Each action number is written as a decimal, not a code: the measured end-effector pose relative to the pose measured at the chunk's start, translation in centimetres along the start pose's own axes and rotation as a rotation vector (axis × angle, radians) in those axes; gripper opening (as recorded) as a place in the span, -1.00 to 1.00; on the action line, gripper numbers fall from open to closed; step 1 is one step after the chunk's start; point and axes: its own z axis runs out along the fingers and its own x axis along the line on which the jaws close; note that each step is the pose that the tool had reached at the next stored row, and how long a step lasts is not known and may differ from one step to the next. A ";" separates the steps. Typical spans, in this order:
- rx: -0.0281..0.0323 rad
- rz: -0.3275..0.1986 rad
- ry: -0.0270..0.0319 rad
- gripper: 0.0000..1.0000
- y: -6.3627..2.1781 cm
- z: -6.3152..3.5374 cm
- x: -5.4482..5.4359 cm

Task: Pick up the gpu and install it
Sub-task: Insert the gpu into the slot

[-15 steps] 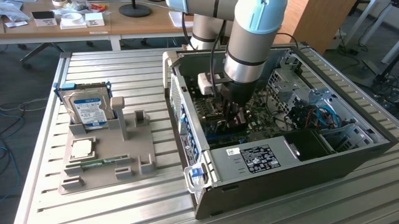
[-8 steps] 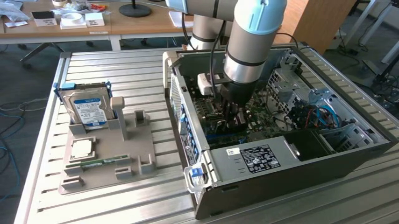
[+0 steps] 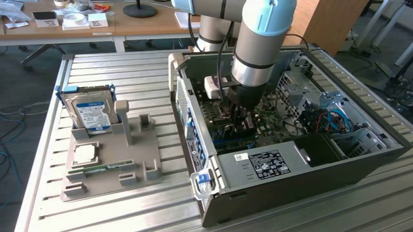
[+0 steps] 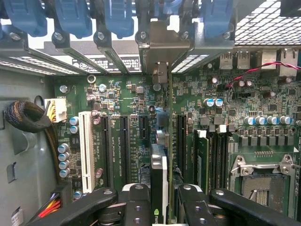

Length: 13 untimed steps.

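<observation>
The gpu (image 4: 159, 165) appears edge-on in the wrist view, standing upright over the green motherboard (image 4: 122, 103) in line with the black expansion slots. Its pale metal bracket (image 4: 162, 49) reaches the rear slot openings of the case. My gripper (image 4: 160, 203) is shut on the card, with one black finger (image 4: 136, 200) on each side of it. In the exterior view the gripper (image 3: 242, 123) is deep inside the open PC case (image 3: 290, 188), low over the board. I cannot tell whether the card's edge is seated in a slot.
Blue slot latches (image 4: 70, 19) line the case's rear. A white slot (image 4: 86, 146), RAM sticks (image 4: 203, 160) and the CPU socket (image 4: 263, 183) flank the card. The power supply (image 3: 271, 162) is close by. Outside, a grey holder (image 3: 139, 159) carries a hard drive (image 3: 94, 112), a CPU (image 3: 86, 154) and a RAM stick (image 3: 102, 168).
</observation>
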 end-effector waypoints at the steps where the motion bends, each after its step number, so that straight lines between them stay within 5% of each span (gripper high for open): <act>1: 0.0000 0.000 0.0000 -0.46 0.00 0.00 0.0; 13: 0.0000 0.000 0.0000 -0.46 0.01 0.02 0.0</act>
